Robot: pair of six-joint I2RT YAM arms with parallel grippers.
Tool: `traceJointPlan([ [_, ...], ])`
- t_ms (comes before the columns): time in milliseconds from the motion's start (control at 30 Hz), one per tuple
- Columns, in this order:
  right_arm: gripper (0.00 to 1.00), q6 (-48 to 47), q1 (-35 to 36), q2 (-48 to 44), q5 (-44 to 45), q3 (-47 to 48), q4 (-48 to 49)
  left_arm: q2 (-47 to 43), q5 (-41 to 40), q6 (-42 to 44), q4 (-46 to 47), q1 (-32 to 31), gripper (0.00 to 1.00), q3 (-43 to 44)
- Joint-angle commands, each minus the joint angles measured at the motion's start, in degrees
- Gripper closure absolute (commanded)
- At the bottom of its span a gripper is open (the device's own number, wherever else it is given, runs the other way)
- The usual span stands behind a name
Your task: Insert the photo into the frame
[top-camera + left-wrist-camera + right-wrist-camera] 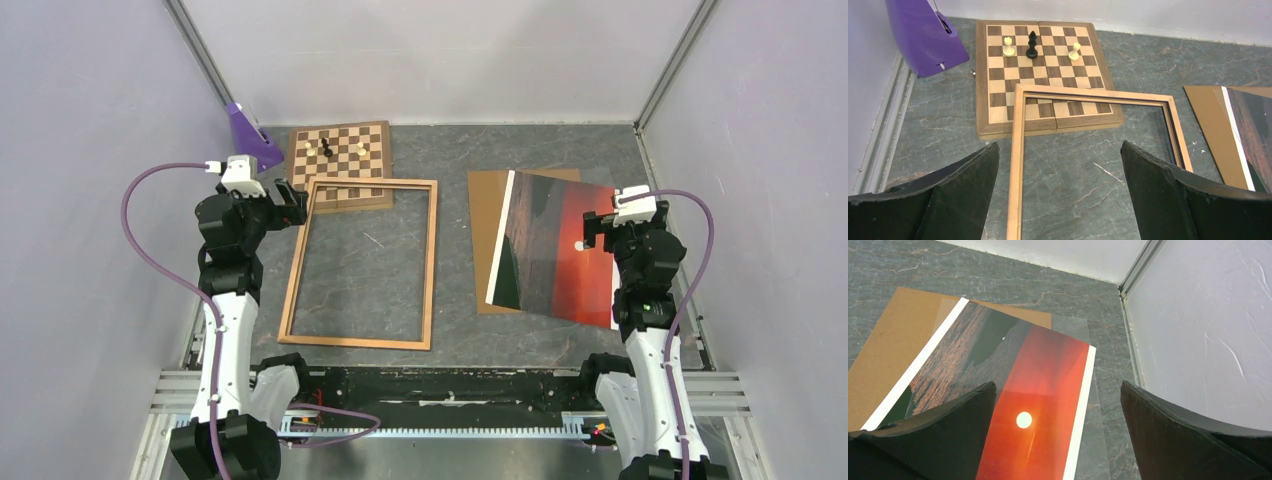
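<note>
Grey marbled worktop [450, 150], walled in white on three sides, viewed from the arms' side. Far-left corner: a purple object [250, 135], apart from the work. Just right of it, a chessboard [345, 150] carrying three chess pieces [1032, 45] lies near the far edge.

Left of centre: the frame [432, 260] lies flat with its light wood back upward and its opening showing bare worktop, presumably so the print can be dropped in from behind. Its far rail overlaps the chessboard's near edge, so it probably sits slightly propped there.

The left gripper [1059, 150] hovers over the frame's far-left corner with its jaws spread wide and nothing between them, seemingly placed to steady that rail.

Right of centre: a brown backing board [483, 240] rests on the worktop, and the photo [555, 250] lies skewed across it, picture side up, reaching toward the right edge.

The right gripper [1058, 390] hangs above the photo's right-hand portion, released and empty, apparently poised to lift the print; insertion has not begun.
</note>
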Motion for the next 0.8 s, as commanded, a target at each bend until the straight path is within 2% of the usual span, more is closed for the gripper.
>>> traceJointPlan([
  [0,0.02,0.1,-0.3,-0.2,0.1,1.1,1.3,0.1,1.4,-2.1,2.0,0.5,0.03,0.4],
  [467,0.02,1.1,-1.5,-1.0,0.2,1.9,0.4,1.6,2.1,-1.3,-3.3,1.8,0.03,4.1],
  [667,0.02,3.0,-1.5,-0.2,11.9,4.0,-3.1,0.4,4.2,-1.8,-2.5,2.1,0.03,3.8],
  [767,0.02,1.8,-1.5,0.9,14.5,3.7,-5.1,1.6,6.4,-2.0,-3.9,2.1,0.02,4.9],
])
